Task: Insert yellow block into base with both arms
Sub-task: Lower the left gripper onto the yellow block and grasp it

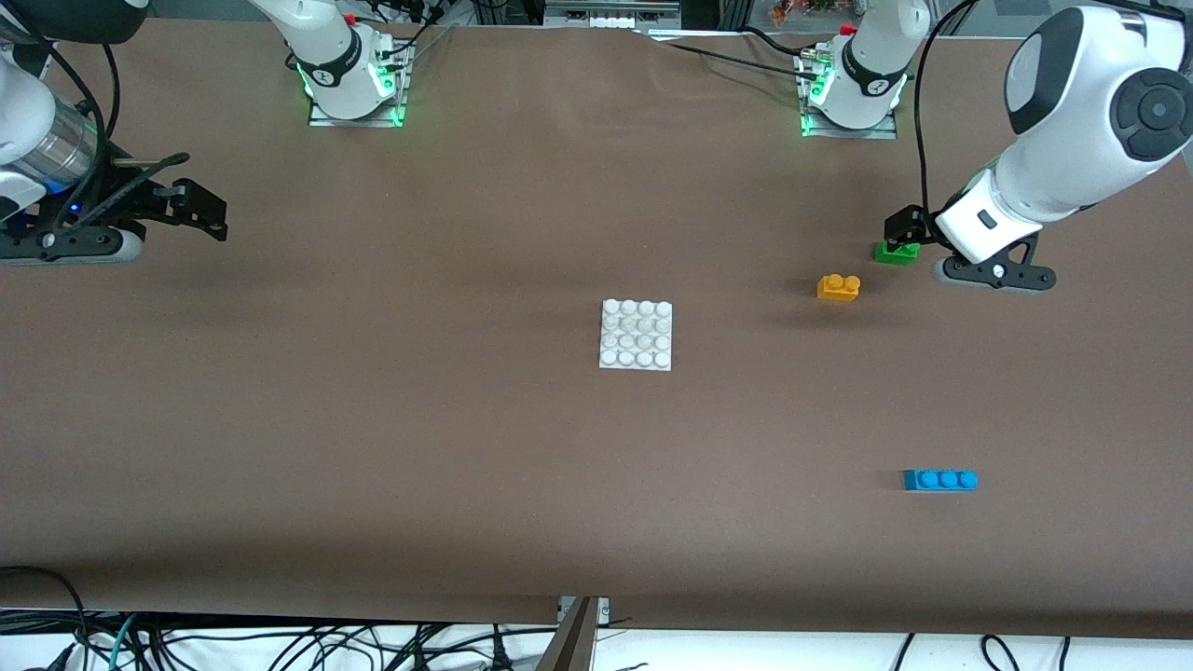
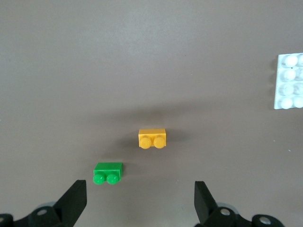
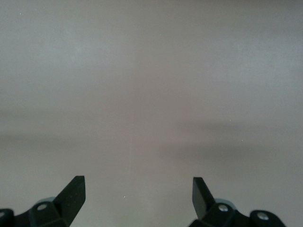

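Yellow block (image 1: 838,287) sits loose on worktop (image 1: 373,447) near base (image 1: 637,335). Left gripper (image 2: 139,201), jaws open, hovers by green brick (image 1: 897,252); right gripper (image 3: 138,198) waits, jaws open.

White arms (image 1: 1072,112), black joint bands

Left claw (image 2: 139,201) hanging high over the worktop's left-arm end, jaws spread wide, nothing held. Right claw (image 3: 138,196) high over the right-arm end, jaws equally wide, empty, arm waiting.
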